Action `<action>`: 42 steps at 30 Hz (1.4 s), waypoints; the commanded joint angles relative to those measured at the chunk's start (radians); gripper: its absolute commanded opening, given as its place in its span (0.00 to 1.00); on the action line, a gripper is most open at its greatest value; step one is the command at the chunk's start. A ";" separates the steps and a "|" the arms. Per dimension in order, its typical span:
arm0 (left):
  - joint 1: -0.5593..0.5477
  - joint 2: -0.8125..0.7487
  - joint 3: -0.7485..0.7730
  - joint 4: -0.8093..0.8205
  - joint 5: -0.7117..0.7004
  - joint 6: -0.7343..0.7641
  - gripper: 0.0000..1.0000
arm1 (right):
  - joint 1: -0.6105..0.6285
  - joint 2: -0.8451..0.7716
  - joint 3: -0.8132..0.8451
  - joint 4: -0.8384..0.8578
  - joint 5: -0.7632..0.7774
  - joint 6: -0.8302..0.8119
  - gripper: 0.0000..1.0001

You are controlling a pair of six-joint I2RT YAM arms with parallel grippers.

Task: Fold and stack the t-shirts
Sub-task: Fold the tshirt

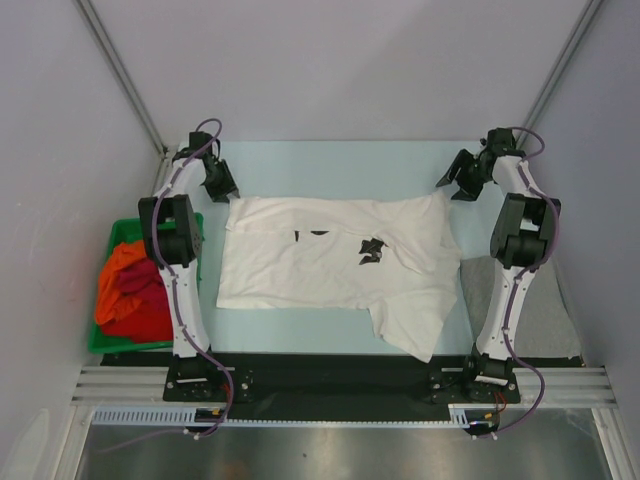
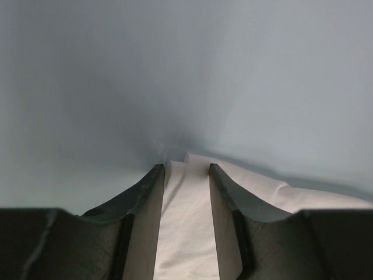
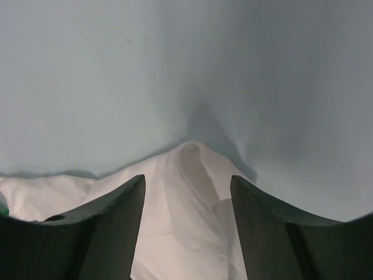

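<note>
White t-shirt [image 1: 330, 265] spread flat on worktop [image 1: 330, 165]. Left end effector [image 1: 225, 190] released, fingers astride far-left corner. Right end effector [image 1: 458, 183] released, fingers astride bunched far-right corner. Orange t-shirt [image 1: 118, 268] and dark red t-shirt [image 1: 150, 308] heaped in green bin [image 1: 105, 345] at left

A green plastic bin [image 1: 122, 226] sits on the left side, just beside the pale blue table [image 1: 340, 165] and near the front. Along the table's near edge runs a black strip [image 1: 330, 370], and right in front of that a ribbed aluminium rail [image 1: 340, 392]. Plain grey walls [image 1: 330, 60] close in the space, with a slanting metal post [image 1: 120, 70] at each far corner.
</note>
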 commanded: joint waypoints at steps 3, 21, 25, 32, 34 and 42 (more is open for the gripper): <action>-0.002 -0.021 -0.014 0.008 0.032 0.018 0.39 | 0.004 0.027 0.077 -0.028 -0.006 -0.022 0.68; -0.002 0.000 0.009 0.016 0.027 -0.007 0.00 | 0.023 0.108 0.135 -0.028 -0.023 -0.006 0.46; 0.002 0.000 0.012 0.014 0.020 -0.014 0.00 | 0.023 0.117 0.149 -0.015 -0.020 0.011 0.33; 0.028 -0.009 0.006 0.012 -0.040 -0.063 0.00 | -0.003 0.090 0.174 0.009 0.121 0.076 0.00; 0.034 -0.024 0.002 0.025 -0.063 -0.067 0.00 | -0.013 0.039 0.123 0.028 0.173 0.076 0.00; 0.063 -0.043 -0.012 0.101 -0.088 -0.103 0.00 | -0.019 0.016 0.060 0.152 0.166 0.079 0.00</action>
